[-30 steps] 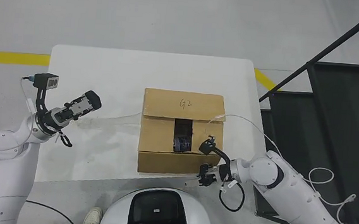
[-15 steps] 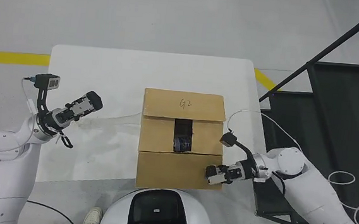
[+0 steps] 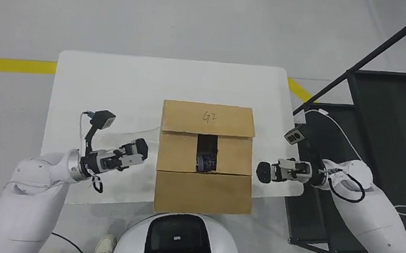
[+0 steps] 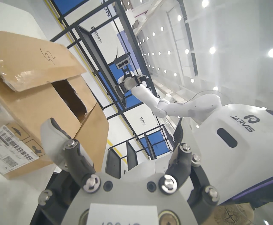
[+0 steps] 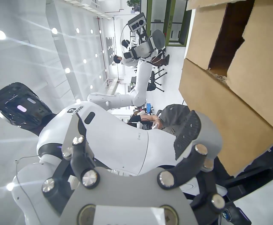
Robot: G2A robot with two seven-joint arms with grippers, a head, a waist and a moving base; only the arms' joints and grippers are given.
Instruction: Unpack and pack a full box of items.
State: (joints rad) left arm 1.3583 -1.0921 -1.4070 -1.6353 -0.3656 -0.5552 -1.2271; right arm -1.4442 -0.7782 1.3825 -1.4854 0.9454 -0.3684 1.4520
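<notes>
**Clerk:** Top view, first entry?

**Me:** One cardboard box [image 3: 207,120] on the white tabletop [image 3: 120,84], nearer my edge than the far one. The flaps are folded over with a gap in the middle. Something dark [image 3: 206,157] lies inside, and I cannot tell what kind of thing it is.

**Clerk:** Claws?

**Me:** My left claw [image 3: 138,151] is just beside the box's left wall. My right claw [image 3: 262,172] is just beside its right wall. From above I cannot tell whether either touches the cardboard.

**Clerk:** Left wrist view?

**Me:** The left claw's fingers [image 4: 51,136] are spread wide with nothing between them. The box stands ahead with one flap slightly raised, and there is a printed label [image 4: 16,138] on its side wall.

**Clerk:** Right wrist view?

**Me:** The right claw's fingers [image 5: 188,131] are spread wide and hold nothing. A box corner is close beside one pad. The flap edges around the opening are ragged.
</notes>
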